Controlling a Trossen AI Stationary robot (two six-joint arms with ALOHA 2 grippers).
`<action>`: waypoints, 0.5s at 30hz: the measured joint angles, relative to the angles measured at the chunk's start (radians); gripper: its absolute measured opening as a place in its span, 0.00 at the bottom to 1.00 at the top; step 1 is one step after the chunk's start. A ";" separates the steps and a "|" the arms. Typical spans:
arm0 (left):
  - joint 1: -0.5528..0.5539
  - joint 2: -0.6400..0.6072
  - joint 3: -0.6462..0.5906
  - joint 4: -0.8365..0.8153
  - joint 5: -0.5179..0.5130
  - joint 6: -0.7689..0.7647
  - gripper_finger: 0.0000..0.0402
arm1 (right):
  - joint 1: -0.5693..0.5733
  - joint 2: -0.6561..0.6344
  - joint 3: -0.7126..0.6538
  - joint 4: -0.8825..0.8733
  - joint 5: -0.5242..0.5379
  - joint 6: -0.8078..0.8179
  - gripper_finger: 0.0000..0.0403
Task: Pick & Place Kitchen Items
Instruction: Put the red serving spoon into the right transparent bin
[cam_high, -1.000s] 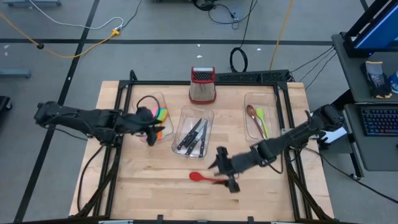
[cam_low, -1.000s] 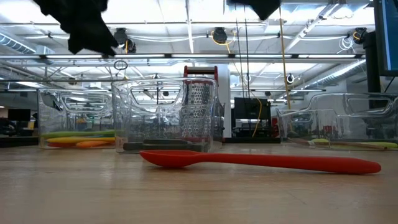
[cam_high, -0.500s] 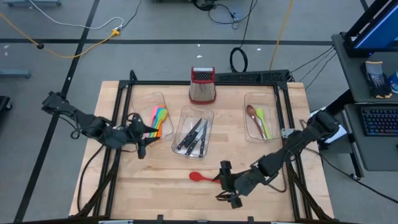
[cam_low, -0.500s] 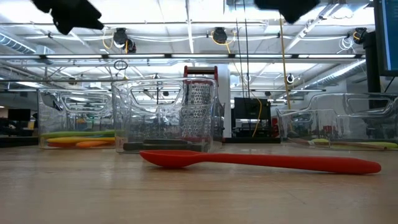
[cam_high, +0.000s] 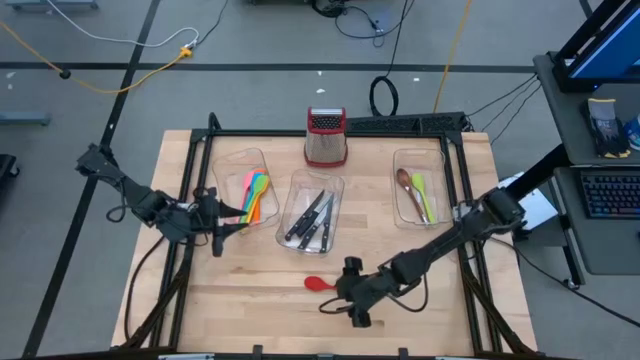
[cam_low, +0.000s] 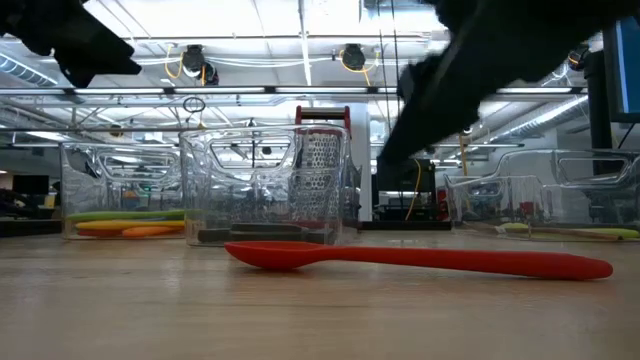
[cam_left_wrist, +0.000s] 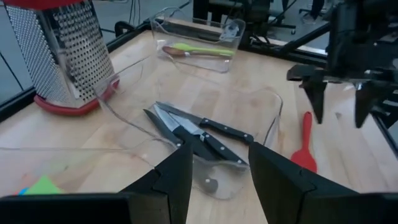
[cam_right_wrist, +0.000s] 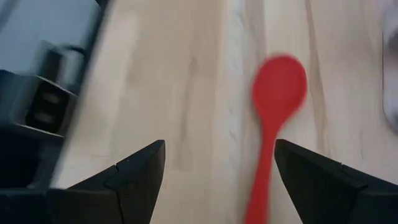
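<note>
A red spoon (cam_high: 320, 284) lies flat on the wooden table near its front edge, and also shows in the low view (cam_low: 400, 258). My right gripper (cam_high: 342, 293) hovers open just above its handle, pointing along it toward the bowl (cam_right_wrist: 278, 84). The fingers (cam_right_wrist: 134, 171) stand wide apart, clear of the spoon. My left gripper (cam_high: 218, 230) hangs open and holding nothing at the left bin's near left corner (cam_left_wrist: 217, 180). Coloured utensils (cam_high: 255, 190) lie in the left bin, black-handled knives (cam_high: 312, 215) in the middle bin, and a brown spoon and green utensil (cam_high: 415, 192) in the right bin.
Three clear plastic bins stand in a row across the table's middle (cam_high: 240, 165). A red-topped metal box grater (cam_high: 326, 138) stands upright behind the middle bin. A black frame (cam_high: 440, 125) runs around the table's far part. Bare wood lies left of the spoon (cam_high: 240, 290).
My left gripper has drawn back from over the left bin toward the table's left edge. My right gripper has come down and moved toward the near edge over the red spoon's handle, rolling somewhat. The spoon has stayed where it was.
</note>
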 joint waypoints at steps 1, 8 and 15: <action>0.000 -0.016 -0.011 0.000 0.000 0.007 0.40 | -0.002 0.012 0.000 -0.007 0.001 0.009 0.73; 0.000 -0.111 -0.077 0.103 0.042 0.112 0.40 | -0.041 0.086 0.000 -0.005 0.013 0.024 0.73; 0.013 -0.136 -0.100 0.132 0.053 0.149 0.40 | -0.069 0.154 0.002 0.020 0.025 0.024 0.73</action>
